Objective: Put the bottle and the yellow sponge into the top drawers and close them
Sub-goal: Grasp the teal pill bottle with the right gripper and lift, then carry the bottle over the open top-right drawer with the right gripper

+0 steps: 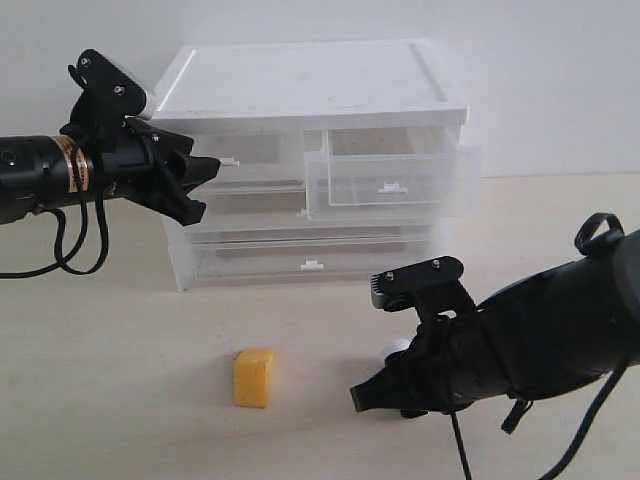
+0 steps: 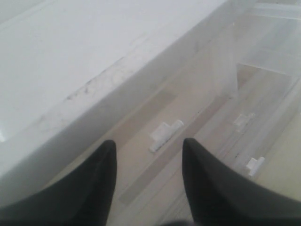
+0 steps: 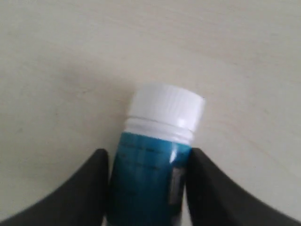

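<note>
The bottle (image 3: 162,113), teal label and white cap, lies between the fingers of my right gripper (image 3: 146,153), which press its label from both sides. In the exterior view that right gripper (image 1: 372,396) is low over the table and only a white bit of the bottle (image 1: 397,348) shows. The yellow sponge (image 1: 253,376) sits alone on the table to its left. The right top drawer (image 1: 392,178) is pulled out; the left top drawer (image 1: 255,158) is pushed in. My left gripper (image 1: 212,172) is open just before that drawer's white handle (image 2: 165,135), empty.
The white-topped cabinet (image 1: 300,85) stands at the back of the table, with two wider drawers (image 1: 310,262) below, both pushed in. The pulled-out drawer juts forward over the table on the right. Cables hang from both arms.
</note>
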Available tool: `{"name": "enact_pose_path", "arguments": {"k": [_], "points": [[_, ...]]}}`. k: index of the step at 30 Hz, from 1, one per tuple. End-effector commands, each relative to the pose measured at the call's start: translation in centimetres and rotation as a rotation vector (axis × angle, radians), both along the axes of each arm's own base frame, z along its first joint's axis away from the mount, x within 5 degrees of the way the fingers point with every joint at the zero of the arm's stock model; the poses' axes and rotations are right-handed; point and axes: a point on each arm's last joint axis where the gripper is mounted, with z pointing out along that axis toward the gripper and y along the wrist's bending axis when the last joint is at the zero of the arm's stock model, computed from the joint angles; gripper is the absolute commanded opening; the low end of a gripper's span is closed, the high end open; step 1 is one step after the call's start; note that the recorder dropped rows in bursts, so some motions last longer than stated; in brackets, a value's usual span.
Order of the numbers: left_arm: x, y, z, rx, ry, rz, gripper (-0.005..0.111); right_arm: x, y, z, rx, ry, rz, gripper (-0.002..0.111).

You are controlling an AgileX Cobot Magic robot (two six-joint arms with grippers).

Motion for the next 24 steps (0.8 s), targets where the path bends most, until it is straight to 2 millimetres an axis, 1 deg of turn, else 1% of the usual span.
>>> {"name": "enact_pose_path", "arguments": {"k": [1, 3, 7, 11, 12, 14, 15, 17, 19, 20, 22, 23, 24], "points": [[0.0, -0.1, 0.3, -0.012, -0.001, 0.006, 0.042, 0.0, 0.1, 0.1, -0.007, -0.008, 0.057, -0.001], [0.0, -0.1, 0.3, -0.012, -0.001, 0.006, 0.042, -0.1, 0.4, 0.4, 0.005, -0.015, 0.093, 0.0], [0.0, -0.1, 0.3, -0.012, -0.001, 0.006, 0.042, -0.7, 0.8, 2.4, 0.076, -0.053, 0.176, 0.0], [0.0, -0.1, 0.3, -0.012, -0.001, 0.006, 0.042, -1.7, 0.7, 5.9, 0.106, -0.175, 0.308, 0.0], [0.0, -0.1, 0.3, -0.012, -0.001, 0.006, 0.042, -2.1, 0.4, 7.3, 0.094, -0.24, 0.365, 0.0], [0.0, -0.1, 0.3, -0.01, 0.001, 0.008, 0.042, -2.8, -0.1, 9.3, 0.06, -0.345, 0.449, 0.0], [0.0, -0.1, 0.3, -0.006, -0.003, 0.006, 0.042, -3.1, -0.3, 10.5, 0.025, -0.415, 0.512, 0.0], [0.0, -0.1, 0.3, -0.003, -0.004, 0.005, 0.042, -3.8, -1.0, 12.8, -0.025, -0.536, 0.581, 0.0], [0.0, -0.1, 0.3, -0.003, -0.004, 0.005, 0.042, -4.2, -1.9, 14.9, -0.135, -0.676, 0.632, 0.0], [0.0, -0.1, 0.3, -0.003, -0.004, 0.005, 0.042, -4.2, -2.5, 15.8, -0.195, -0.731, 0.627, 0.0], [0.0, -0.1, 0.3, -0.002, -0.003, 0.006, 0.042, -3.8, -3.8, 17.7, -0.349, -0.845, 0.555, 0.0], [0.0, -0.1, 0.3, -0.002, -0.003, 0.006, 0.042, -3.5, -4.1, 18.2, -0.406, -0.873, 0.528, 0.0], [0.0, -0.1, 0.3, -0.002, -0.003, 0.006, 0.042, -3.1, -4.4, 19.2, -0.464, -0.92, 0.495, 0.0]]}}
